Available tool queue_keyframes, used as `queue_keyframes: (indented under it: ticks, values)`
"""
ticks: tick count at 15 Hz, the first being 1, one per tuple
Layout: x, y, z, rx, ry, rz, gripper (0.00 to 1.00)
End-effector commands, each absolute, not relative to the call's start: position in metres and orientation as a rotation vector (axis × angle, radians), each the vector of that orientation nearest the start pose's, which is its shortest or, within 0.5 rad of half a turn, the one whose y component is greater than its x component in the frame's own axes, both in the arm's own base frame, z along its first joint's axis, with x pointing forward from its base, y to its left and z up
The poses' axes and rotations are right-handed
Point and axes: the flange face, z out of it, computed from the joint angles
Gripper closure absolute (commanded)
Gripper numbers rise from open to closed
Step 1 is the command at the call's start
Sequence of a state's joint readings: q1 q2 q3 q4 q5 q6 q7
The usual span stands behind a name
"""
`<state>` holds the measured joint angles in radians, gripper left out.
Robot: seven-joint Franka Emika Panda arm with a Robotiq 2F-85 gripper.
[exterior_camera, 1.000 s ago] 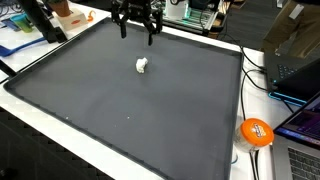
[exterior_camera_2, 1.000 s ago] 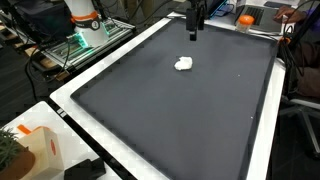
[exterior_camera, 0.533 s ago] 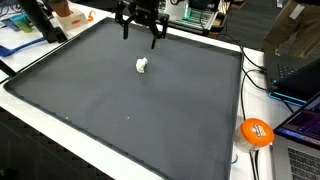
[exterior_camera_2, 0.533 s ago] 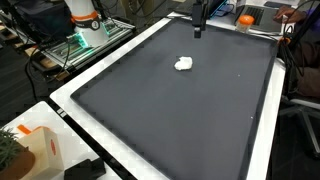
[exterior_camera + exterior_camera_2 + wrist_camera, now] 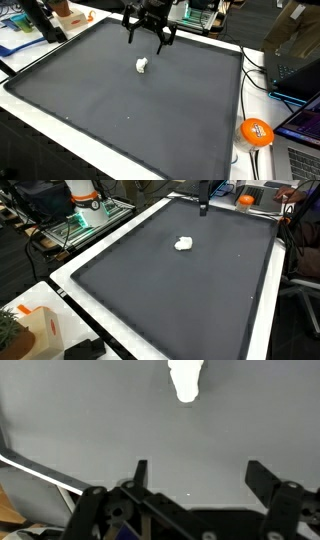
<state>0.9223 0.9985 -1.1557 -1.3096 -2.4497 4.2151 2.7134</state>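
Observation:
A small white crumpled lump (image 5: 142, 66) lies on the dark grey mat (image 5: 120, 100), toward its far part. It also appears as a white lump (image 5: 184, 244) and at the top of the wrist view as a white lump (image 5: 185, 380). My gripper (image 5: 147, 40) hangs open above the mat's far edge, beyond the lump and a little to its right, touching nothing. In the wrist view the gripper (image 5: 199, 473) has its two dark fingers spread wide with only bare mat between them.
The mat has a dark border (image 5: 200, 45). An orange-lidded jar (image 5: 256, 132) and cables lie off the mat's right side. Boxes and equipment stand behind the far edge. A white and orange robot base (image 5: 85, 202) stands beside the table.
The gripper has drifted along the far edge of the mat, to the right in both exterior views, staying open. The white lump has not moved.

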Motion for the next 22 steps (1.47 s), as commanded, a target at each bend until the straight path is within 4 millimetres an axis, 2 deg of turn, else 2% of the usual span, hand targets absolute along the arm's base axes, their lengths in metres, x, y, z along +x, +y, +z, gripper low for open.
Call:
queue_keyframes:
  ticks: [1,5,10,11,19,20,21,22]
  values:
    - [0.575,0.17,0.327,-3.415,-0.5,-0.476,0.0]
    - [0.575,0.178,0.332,-3.415,-0.521,-0.512,0.0]
    - [0.553,0.16,0.32,-3.513,-0.642,-0.3,0.0]
    - [0.548,0.156,0.31,-3.509,-0.659,-0.274,0.0]
    - [0.517,0.172,0.306,-3.459,-0.745,-0.175,0.0]
    - [0.516,0.173,0.312,-3.452,-0.732,-0.193,0.0]
    - [0.528,0.174,0.302,-3.473,-0.74,-0.233,0.0]
    - [0.526,0.176,0.304,-3.469,-0.741,-0.236,0.0]
